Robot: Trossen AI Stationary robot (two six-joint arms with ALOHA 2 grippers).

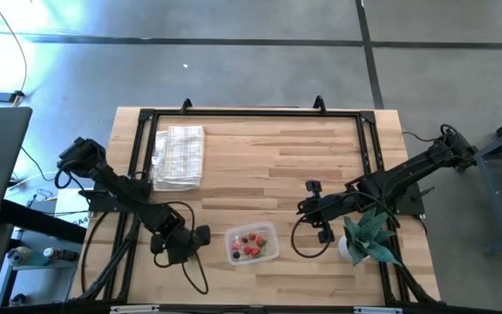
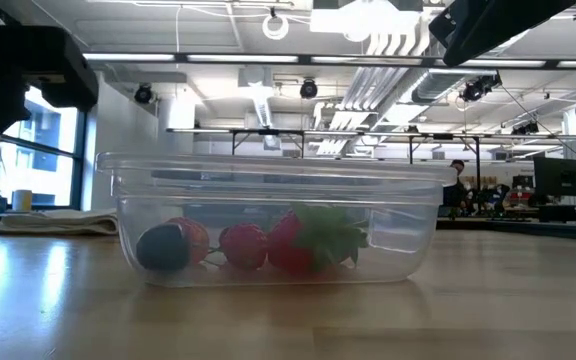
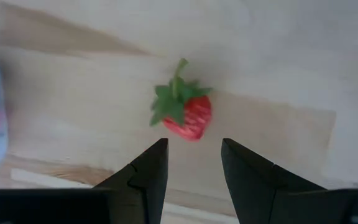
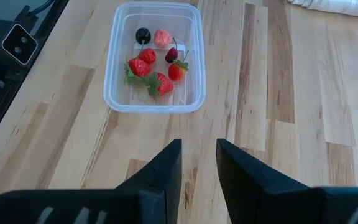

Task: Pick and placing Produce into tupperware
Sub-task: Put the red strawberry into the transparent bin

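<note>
Bench (image 1: 260, 166): light wooden planks inside a dark frame, seen from above.

Tupperware (image 1: 252, 243): clear, shallow, rounded corners, standing at about 6 o'clock from the bench centre, near the front edge. In the low view it stands flat on the wood with its rim level (image 2: 268, 170).

Produce (image 4: 154, 62): seven pieces can be counted inside the tupperware in the right wrist view, mostly red, some with green tops, two dark. From the low view, a dark piece, two red pieces and a green-topped one lie against the near wall. One further strawberry (image 3: 184, 111), red with a green top and stem, lies on bare wood outside the container; it shows only in the left wrist view.

Left gripper (image 1: 200, 235): at about 9 o'clock from the tupperware, just beside it, low over the bench. Its jaws stand spread, nothing between them; the loose strawberry lies just ahead of the tips, not touched.

Right gripper (image 1: 308, 208): at about 2 o'clock from the tupperware, apart from it. Its jaws are parted by a narrow gap and carry nothing; the container lies ahead of them in that arm's wrist view.

Other items: a white checked folded cloth (image 1: 179, 156) at about 10 o'clock from the bench centre; a teal-green spiky potted plant (image 1: 366, 235) at about 3 o'clock from the tupperware, beside the right arm.
</note>
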